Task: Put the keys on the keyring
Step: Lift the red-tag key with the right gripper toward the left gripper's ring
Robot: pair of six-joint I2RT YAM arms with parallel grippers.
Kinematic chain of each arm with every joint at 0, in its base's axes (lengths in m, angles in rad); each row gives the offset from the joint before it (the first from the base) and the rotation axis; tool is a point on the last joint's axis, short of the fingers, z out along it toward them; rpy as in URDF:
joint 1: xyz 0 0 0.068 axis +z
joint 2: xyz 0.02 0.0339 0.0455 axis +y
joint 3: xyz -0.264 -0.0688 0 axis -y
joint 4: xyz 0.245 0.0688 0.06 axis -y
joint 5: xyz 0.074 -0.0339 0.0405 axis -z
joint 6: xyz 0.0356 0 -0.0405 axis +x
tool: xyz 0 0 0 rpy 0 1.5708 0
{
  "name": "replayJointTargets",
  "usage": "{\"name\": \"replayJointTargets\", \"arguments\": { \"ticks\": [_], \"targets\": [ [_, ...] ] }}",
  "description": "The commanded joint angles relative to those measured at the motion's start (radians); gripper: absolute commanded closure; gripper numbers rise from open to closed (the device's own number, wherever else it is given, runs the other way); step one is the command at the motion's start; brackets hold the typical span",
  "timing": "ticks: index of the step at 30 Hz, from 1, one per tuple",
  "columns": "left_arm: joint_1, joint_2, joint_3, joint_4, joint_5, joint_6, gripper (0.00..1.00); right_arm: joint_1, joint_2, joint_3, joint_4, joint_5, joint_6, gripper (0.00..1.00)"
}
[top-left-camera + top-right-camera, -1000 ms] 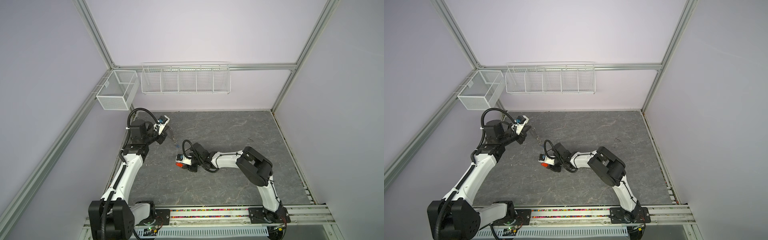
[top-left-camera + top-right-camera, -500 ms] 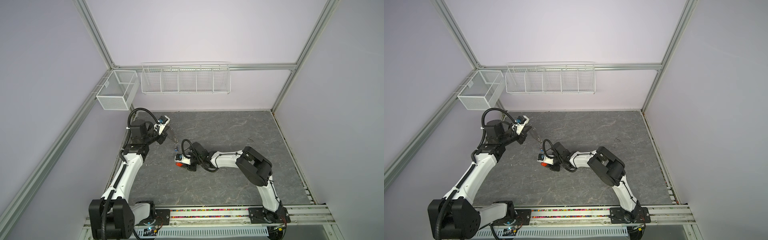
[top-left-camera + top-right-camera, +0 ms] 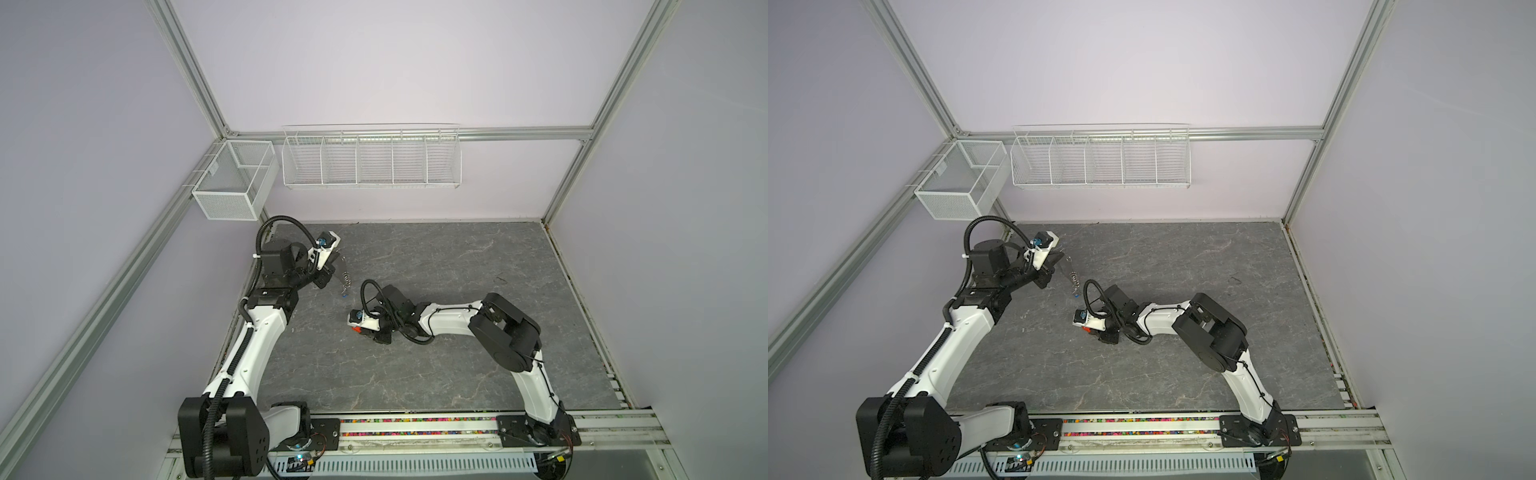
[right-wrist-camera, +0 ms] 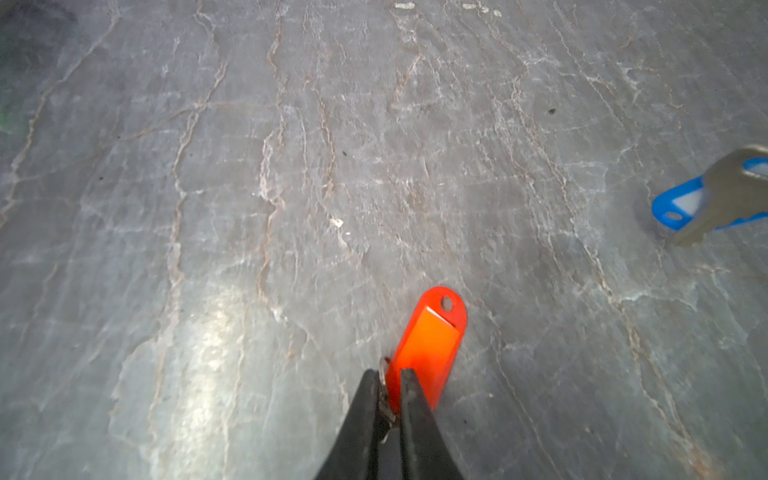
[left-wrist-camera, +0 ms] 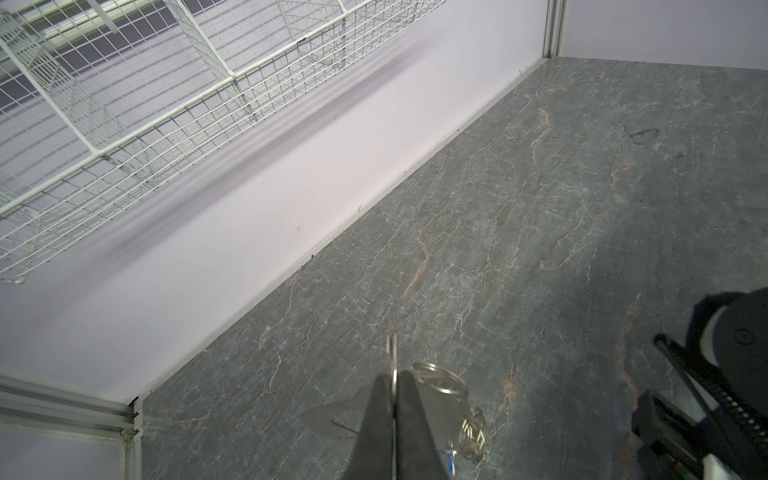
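Observation:
My left gripper [image 3: 337, 266] [image 3: 1064, 262] [image 5: 393, 380] is shut on the keyring [image 5: 328, 415], a flat grey plate held edge-on above the table's left rear. Silver rings [image 5: 437, 378] [image 3: 345, 282] dangle from it, with the blue-tagged key [image 3: 344, 294] [image 3: 1076, 294] [image 4: 681, 205] at the bottom; I cannot tell whether that key touches the table. My right gripper [image 3: 356, 330] [image 3: 1084, 329] [image 4: 390, 386] is low on the table at centre-left. Its jaws are closed on the near end of the orange-red tag [image 4: 432, 336] and its small ring. That tag's key is hidden.
A white wire shelf basket [image 3: 371, 158] hangs on the back wall. A white mesh box [image 3: 232, 183] hangs on the left frame. The grey stone table [image 3: 457, 257] extends to the right. A rail [image 3: 415, 428] runs along the front edge.
The right gripper's jaws have closed onto the orange-red tag and it has edged slightly left. The left gripper has barely moved, but the hanging rings and blue-tagged key have swung left.

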Motion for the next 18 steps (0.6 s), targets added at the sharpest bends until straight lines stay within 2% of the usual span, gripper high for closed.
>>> {"name": "replayJointTargets", "arguments": {
  "ticks": [1,10,18],
  "targets": [
    [-0.001,0.005,-0.007,0.023,0.023,-0.004,1.00,0.007,0.012,0.012,-0.004,0.010,-0.013,0.90],
    [-0.004,0.002,-0.003,0.015,0.059,0.003,1.00,0.005,-0.051,-0.034,0.016,-0.012,0.031,0.92],
    [-0.032,-0.001,-0.003,-0.030,0.252,0.100,1.00,-0.079,-0.304,-0.191,0.057,0.004,0.123,0.93]
  ]
}}
